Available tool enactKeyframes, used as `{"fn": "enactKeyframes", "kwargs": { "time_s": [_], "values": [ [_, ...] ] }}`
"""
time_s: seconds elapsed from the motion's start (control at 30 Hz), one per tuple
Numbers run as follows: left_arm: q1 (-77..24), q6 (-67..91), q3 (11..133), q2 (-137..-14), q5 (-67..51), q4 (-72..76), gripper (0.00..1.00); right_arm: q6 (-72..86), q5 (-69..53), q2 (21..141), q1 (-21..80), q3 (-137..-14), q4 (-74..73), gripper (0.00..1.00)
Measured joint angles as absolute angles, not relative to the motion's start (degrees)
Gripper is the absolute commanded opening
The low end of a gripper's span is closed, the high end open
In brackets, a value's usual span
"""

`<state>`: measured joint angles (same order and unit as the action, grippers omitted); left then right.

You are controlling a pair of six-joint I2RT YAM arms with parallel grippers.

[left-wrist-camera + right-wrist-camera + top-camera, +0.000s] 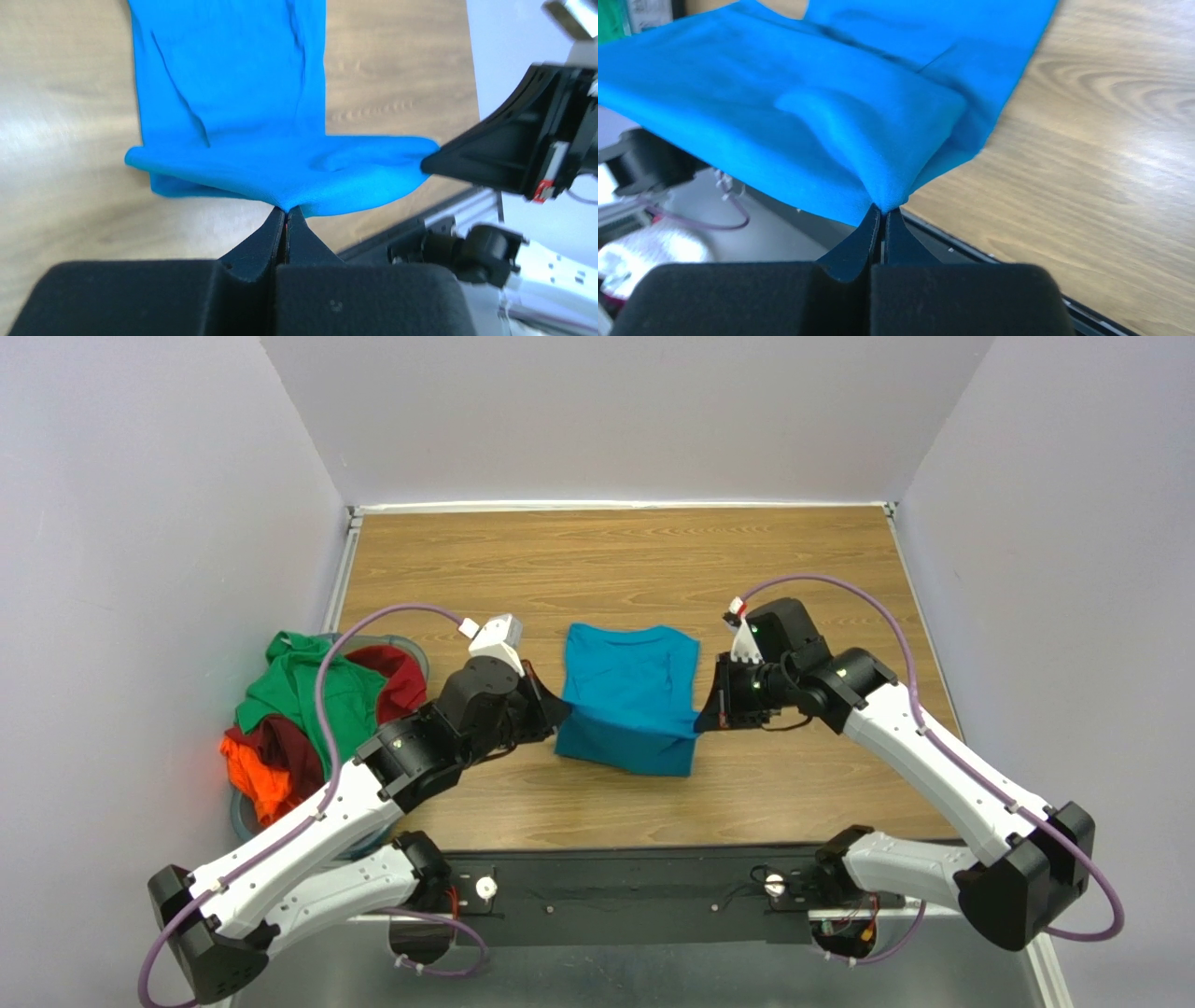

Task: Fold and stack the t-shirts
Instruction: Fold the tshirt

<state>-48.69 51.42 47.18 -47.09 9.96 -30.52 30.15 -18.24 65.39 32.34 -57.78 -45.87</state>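
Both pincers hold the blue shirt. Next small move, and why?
Probably carry the held edge forward over the flat part: the left pincer and right pincer are both shut on the raised near edge of the soft teal-blue cloth t-shirt.

I saw a wood-grain bench (631, 567), a grey-blue round basket (239, 816) at its left edge and a black rail (631, 896) along its near edge.

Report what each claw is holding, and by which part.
Both hold the teal-blue t-shirt: the left claw pinches the left edge of its lifted near fold, the right claw the right edge.
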Motion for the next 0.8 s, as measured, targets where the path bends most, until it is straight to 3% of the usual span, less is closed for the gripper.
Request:
{"fn": "enactKeyframes", "kwargs": {
  "time_s": [0.3, 0.8],
  "values": [
    [-38.2, 43.86, 47.13, -52.8, 8.08, -18.68, 0.0, 30.22, -13.15, 66.78, 31.29, -61.8, -42.81, 0.01],
    [-30.33, 37.76, 47.68, -63.42, 1.69, -8.19, 0.0, 30.2, -12.53, 73.41, 26.0, -63.48, -36.23, 0.01]
  ]
}}
